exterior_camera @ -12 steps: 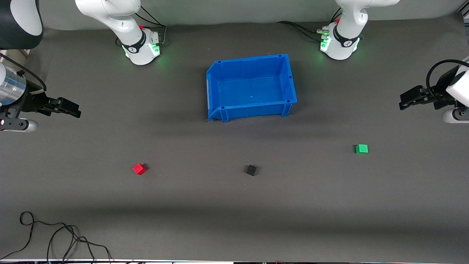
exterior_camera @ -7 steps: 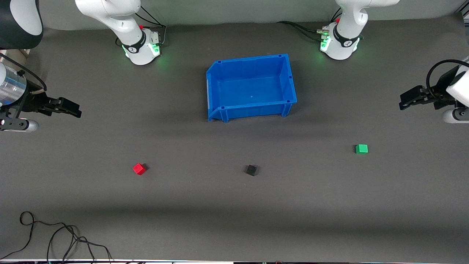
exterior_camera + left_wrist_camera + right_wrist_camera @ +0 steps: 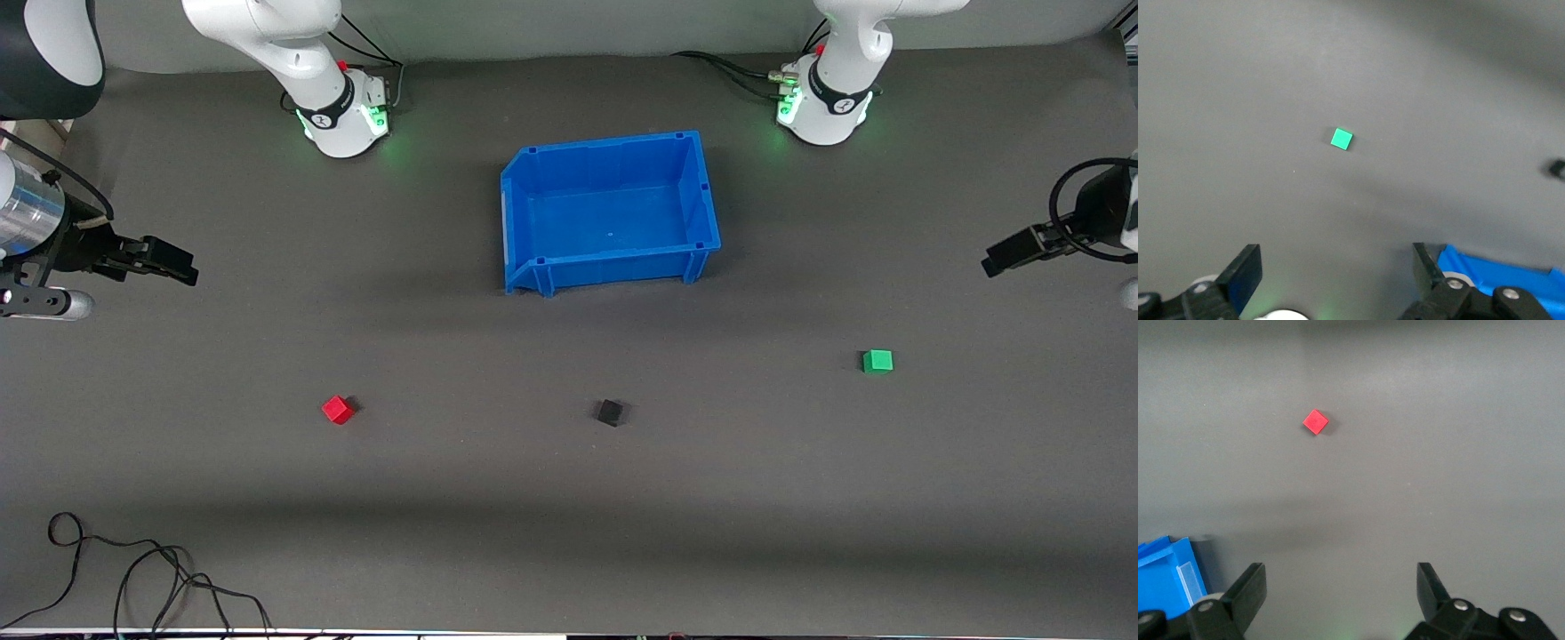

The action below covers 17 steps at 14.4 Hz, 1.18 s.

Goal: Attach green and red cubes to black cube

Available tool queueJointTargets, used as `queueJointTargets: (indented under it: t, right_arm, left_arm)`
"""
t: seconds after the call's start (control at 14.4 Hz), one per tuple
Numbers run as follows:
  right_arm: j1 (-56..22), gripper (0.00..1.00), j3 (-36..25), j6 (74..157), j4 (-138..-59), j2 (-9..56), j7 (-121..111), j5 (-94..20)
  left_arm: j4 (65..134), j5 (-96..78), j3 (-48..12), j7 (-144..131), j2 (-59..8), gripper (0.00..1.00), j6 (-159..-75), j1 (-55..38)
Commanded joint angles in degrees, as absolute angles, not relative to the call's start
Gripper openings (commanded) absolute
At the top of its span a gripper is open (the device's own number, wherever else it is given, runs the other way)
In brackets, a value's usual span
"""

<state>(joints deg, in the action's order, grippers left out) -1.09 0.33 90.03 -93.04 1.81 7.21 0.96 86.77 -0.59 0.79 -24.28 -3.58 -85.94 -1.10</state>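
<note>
The red cube (image 3: 337,409) lies on the dark table toward the right arm's end. The black cube (image 3: 610,412) lies near the middle. The green cube (image 3: 877,360) lies toward the left arm's end. All three stand apart. My left gripper (image 3: 996,265) hangs open and empty in the air at the left arm's end; its wrist view shows the green cube (image 3: 1342,139) well away from the gripper (image 3: 1336,270) and the black cube (image 3: 1557,169) at the frame edge. My right gripper (image 3: 182,269) hangs open and empty at the right arm's end; its wrist view shows the red cube (image 3: 1315,422) away from the gripper (image 3: 1340,587).
An empty blue bin (image 3: 702,191) stands at the table's middle, farther from the front camera than the cubes; it shows in the left wrist view (image 3: 1498,283) and the right wrist view (image 3: 1168,577). Loose black cables (image 3: 133,578) lie at the near edge at the right arm's end.
My left gripper has moved a little outward toward the left arm's end of the table and turned. The right arm and the cubes have not moved.
</note>
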Motion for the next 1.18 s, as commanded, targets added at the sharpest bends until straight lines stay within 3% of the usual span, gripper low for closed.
queueJointTargets:
  t: [0.0, 0.48, 0.69, 1.11]
  right_arm:
    - [-1.3, 1.0, 0.0, 90.4, -91.9, 2.2, 6.0, -0.1]
    - [-0.7, 0.99, -0.3, 91.5, -86.7, 8.5, 7.1, -0.3]
    - [-0.5, 0.97, -0.7, 93.8, -86.5, 11.6, 20.7, -4.9]
    - [-1.4, 1.0, -0.9, 101.2, -86.7, 20.7, 43.0, -9.9]
  left_arm:
    - [87.3, -1.1, 0.7, -41.8, -4.3, 1.0, -86.0, -0.8]
    - [89.0, -12.2, 0.8, -65.5, -4.9, 1.0, -88.1, 6.7]
    - [91.6, -13.4, 0.8, -77.9, -4.8, 1.0, -90.2, 7.6]
    - [103.0, -18.9, 0.7, -76.9, -2.8, 1.0, -97.9, 10.5]
